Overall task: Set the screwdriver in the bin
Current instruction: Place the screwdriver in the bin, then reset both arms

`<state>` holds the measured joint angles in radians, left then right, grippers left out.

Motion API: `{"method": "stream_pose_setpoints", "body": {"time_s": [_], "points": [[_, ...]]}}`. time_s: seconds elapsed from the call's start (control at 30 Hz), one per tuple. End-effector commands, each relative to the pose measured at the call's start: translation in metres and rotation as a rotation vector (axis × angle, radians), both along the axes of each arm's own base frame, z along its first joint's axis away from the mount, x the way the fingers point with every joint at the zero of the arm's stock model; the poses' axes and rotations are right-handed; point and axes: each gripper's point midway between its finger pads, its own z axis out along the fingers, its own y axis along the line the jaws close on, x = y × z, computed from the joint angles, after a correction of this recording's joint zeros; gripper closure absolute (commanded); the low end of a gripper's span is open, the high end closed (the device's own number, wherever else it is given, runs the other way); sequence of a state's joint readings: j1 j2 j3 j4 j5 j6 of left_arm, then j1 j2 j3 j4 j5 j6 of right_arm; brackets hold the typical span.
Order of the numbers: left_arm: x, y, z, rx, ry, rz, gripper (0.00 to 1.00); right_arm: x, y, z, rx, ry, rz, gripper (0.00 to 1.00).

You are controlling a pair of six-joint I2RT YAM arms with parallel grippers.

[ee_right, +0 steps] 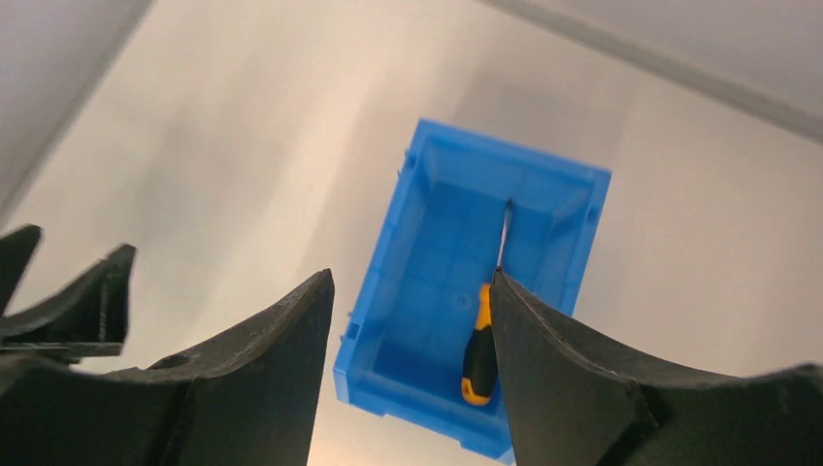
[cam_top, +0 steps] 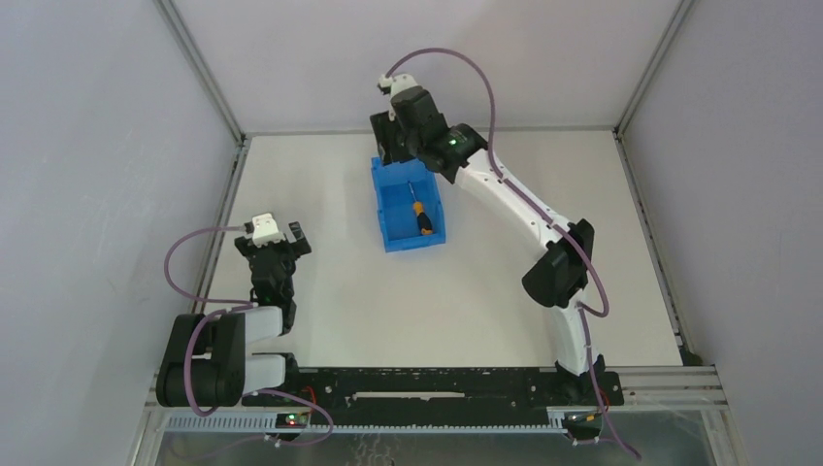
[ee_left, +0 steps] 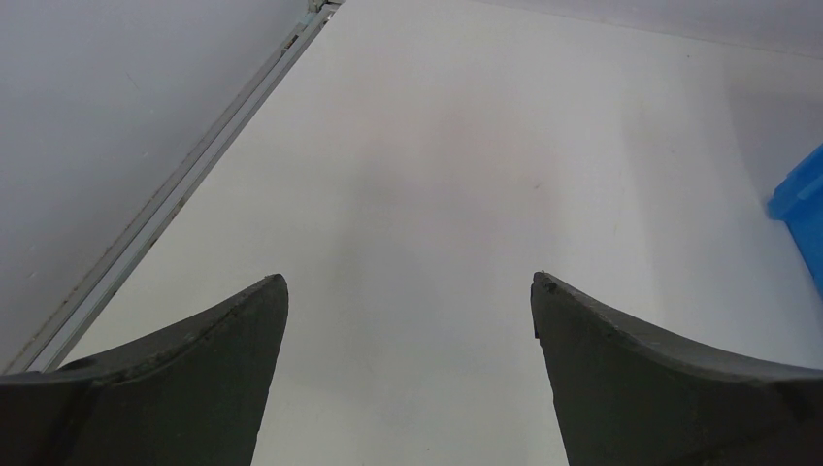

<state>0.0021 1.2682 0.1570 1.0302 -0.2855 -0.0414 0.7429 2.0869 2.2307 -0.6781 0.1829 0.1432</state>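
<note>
The bright blue bin point(cam_top: 393, 219) stands on the table past the middle. The screwdriver point(cam_top: 421, 215), with an orange-yellow and black handle, lies flat on the bin's floor. In the right wrist view the screwdriver point(ee_right: 479, 354) lies in the bin point(ee_right: 427, 291) below my fingers. My right gripper point(cam_top: 393, 150) is open and empty, held above the bin's far end; it also shows in the right wrist view point(ee_right: 412, 279). My left gripper point(cam_top: 283, 240) is open and empty, low over the table at the left; it shows in the left wrist view point(ee_left: 411, 280).
A metal frame rail point(cam_top: 221, 218) runs along the table's left edge, and another rail point(cam_top: 648, 223) along the right. White enclosure walls stand on three sides. A corner of the bin point(ee_left: 802, 209) shows at the right edge of the left wrist view.
</note>
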Motion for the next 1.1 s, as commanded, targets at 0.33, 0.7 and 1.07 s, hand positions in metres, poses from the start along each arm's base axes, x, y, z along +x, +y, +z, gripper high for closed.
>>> {"method": "stream_pose_setpoints", "body": {"time_s": [0.33,0.7,1.07], "points": [[0.009,0.001,0.025,0.024,-0.068,0.007,0.00,-0.023,-0.038,0.131,0.034,-0.258,-0.005,0.00],[0.009,0.001,0.024,0.024,-0.067,0.006,0.00,-0.010,-0.125,0.151,-0.005,-0.303,-0.108,0.00],[0.009,0.001,0.024,0.024,-0.066,0.007,0.00,0.000,-0.258,0.165,0.036,-0.315,-0.268,0.00]]}}
